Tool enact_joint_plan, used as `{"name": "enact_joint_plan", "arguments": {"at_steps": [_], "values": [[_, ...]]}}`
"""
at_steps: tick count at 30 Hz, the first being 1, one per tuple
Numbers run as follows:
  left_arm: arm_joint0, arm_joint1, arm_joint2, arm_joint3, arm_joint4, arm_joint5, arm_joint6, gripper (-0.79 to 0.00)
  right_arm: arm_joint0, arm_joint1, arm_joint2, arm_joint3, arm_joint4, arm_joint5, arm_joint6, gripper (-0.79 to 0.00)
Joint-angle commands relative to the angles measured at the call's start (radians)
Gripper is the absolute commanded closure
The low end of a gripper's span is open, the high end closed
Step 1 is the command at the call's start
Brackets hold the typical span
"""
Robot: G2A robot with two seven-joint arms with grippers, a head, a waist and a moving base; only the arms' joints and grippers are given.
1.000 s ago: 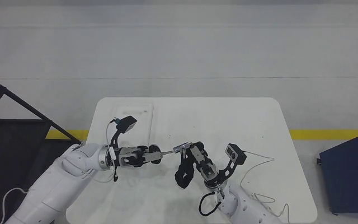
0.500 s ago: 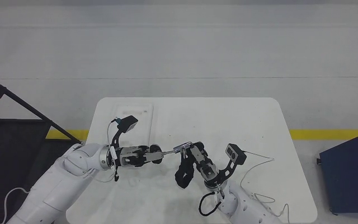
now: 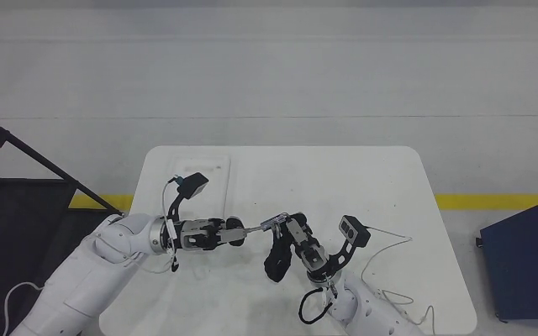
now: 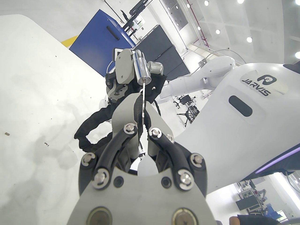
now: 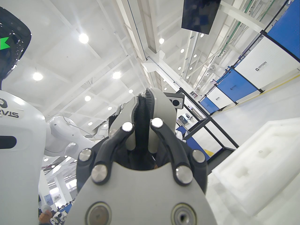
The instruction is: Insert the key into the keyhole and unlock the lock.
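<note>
My left gripper (image 4: 141,104) is shut on a thin metal key (image 4: 143,91) that points straight at the lock. The silver lock (image 4: 141,70) hangs above the table, and the key's tip sits at its keyhole; how deep it goes I cannot tell. A black cable (image 4: 93,127) droops from the lock in a loop. My right gripper (image 5: 144,100) is shut on the lock where the cable joins it. In the top view the left gripper (image 3: 239,229), key (image 3: 254,226), lock (image 3: 272,223) and right gripper (image 3: 292,230) form one line over the table's front middle.
A white foam tray (image 3: 198,163) with shaped recesses lies at the table's back left; the tray (image 5: 253,165) is also in the right wrist view. The cable loop (image 3: 276,261) hangs well above the white table (image 3: 378,185). A thin white wire (image 3: 391,239) trails by the right arm.
</note>
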State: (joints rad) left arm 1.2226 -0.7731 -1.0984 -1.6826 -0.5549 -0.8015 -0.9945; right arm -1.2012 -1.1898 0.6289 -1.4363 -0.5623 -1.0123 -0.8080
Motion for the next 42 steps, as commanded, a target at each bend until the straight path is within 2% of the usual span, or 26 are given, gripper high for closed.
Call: {"name": "enact_joint_plan", "arguments": {"at_steps": [1, 17, 26, 34, 38, 42], "values": [[-0.001, -0.001, -0.005, -0.005, 0.008, 0.017, 0.003, 0.000, 0.000, 0.000, 0.000, 0.000, 0.000, 0.000, 0.000, 0.000], [0.021, -0.010, -0.032, -0.074, 0.104, 0.112, 0.055, 0.000, 0.000, 0.000, 0.000, 0.000, 0.000, 0.000, 0.000, 0.000], [0.025, -0.019, -0.039, -0.097, 0.149, 0.124, 0.081, 0.000, 0.000, 0.000, 0.000, 0.000, 0.000, 0.000, 0.000, 0.000], [0.057, -0.025, -0.067, -0.162, 0.382, 0.139, 0.203, 0.000, 0.000, 0.000, 0.000, 0.000, 0.000, 0.000, 0.000, 0.000], [0.111, -0.026, -0.102, -0.219, 0.545, 0.163, 0.312, 0.000, 0.000, 0.000, 0.000, 0.000, 0.000, 0.000, 0.000, 0.000], [0.172, -0.026, -0.133, -0.259, 0.646, 0.146, 0.395, 0.000, 0.000, 0.000, 0.000, 0.000, 0.000, 0.000, 0.000, 0.000]]}}
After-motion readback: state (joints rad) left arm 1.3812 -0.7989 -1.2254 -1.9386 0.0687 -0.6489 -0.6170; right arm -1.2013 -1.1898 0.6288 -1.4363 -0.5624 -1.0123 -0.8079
